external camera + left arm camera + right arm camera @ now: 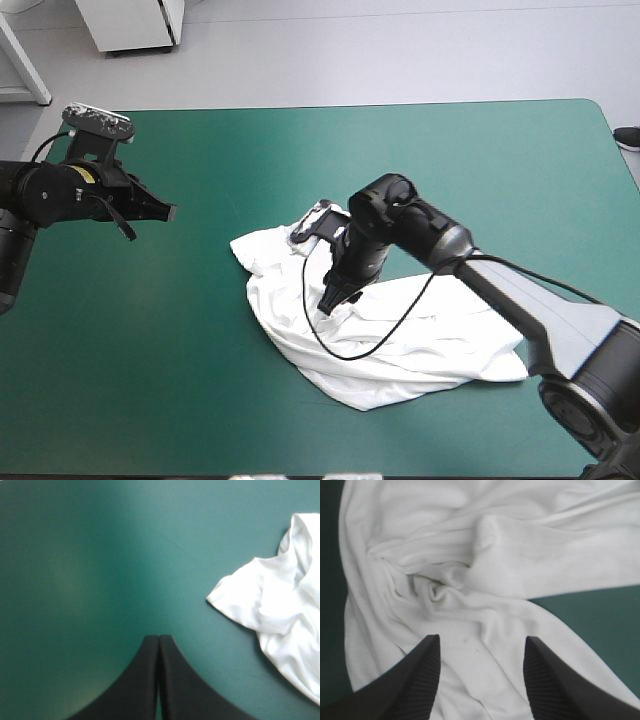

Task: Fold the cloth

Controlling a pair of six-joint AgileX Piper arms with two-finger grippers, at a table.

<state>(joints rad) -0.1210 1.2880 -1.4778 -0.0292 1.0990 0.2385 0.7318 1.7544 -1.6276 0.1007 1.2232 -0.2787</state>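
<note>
Presently, operator, you hold the following stock, largest first. Table with flat teal-green cover (480, 150): carries everything below. White short-sleeved fabric T-shirt (420, 330): one crumpled, partly spread heap lying right of the table's middle, bunched and creased toward its left end, with no tidy fold yet to your credit. Right gripper (330, 298), two broad black fin-shaped fingers: parted wide, tips down over the bunched wrinkles, nothing clamped; whether the tips touch the fabric you cannot tell. Left gripper (165, 211), same pattern: fingers pressed together into one arch, holding nothing, above bare cover well apart from the shirt, whose nearest corner lies ahead and off to one side. Step in hand, by your reckoning: the opening grasp, before any spreading. The next move calls for you to settle the right fingers on a ridge or hem and pinch it, then bring the left gripper across, opened, to a second edge.
</note>
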